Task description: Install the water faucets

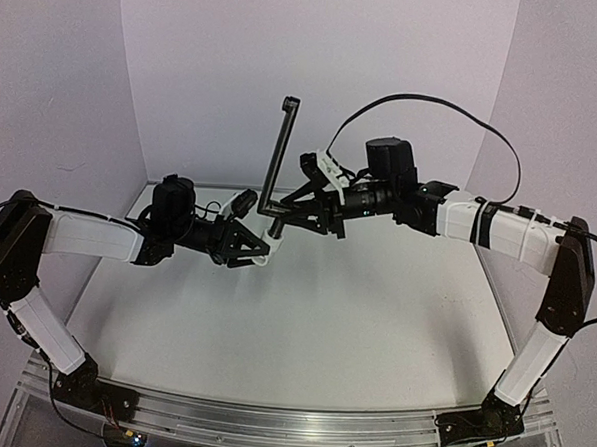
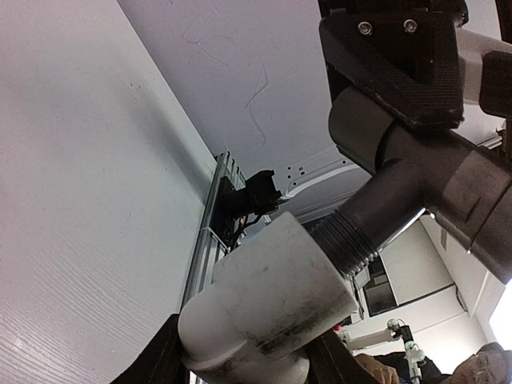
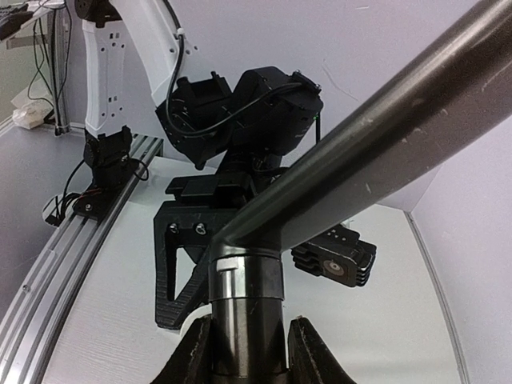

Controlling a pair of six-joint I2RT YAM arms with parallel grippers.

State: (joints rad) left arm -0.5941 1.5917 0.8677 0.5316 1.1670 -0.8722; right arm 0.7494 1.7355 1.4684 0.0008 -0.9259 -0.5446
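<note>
My left gripper (image 1: 257,249) clamps the white fitting (image 2: 264,296); my right gripper (image 1: 284,215) clamps the faucet (image 1: 274,152) low on its smooth pipe. Stiff, probably slick metal.

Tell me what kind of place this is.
Probably a robotics lab cell: a left arm and right arm bolted to an aluminium rail, a white table walled by plain panels, a black faucet and white fitting held between them.

white table (image 1: 303,334), aluminium rail (image 1: 268,422) along its near edge, pale walls (image 1: 206,68) behind
</note>
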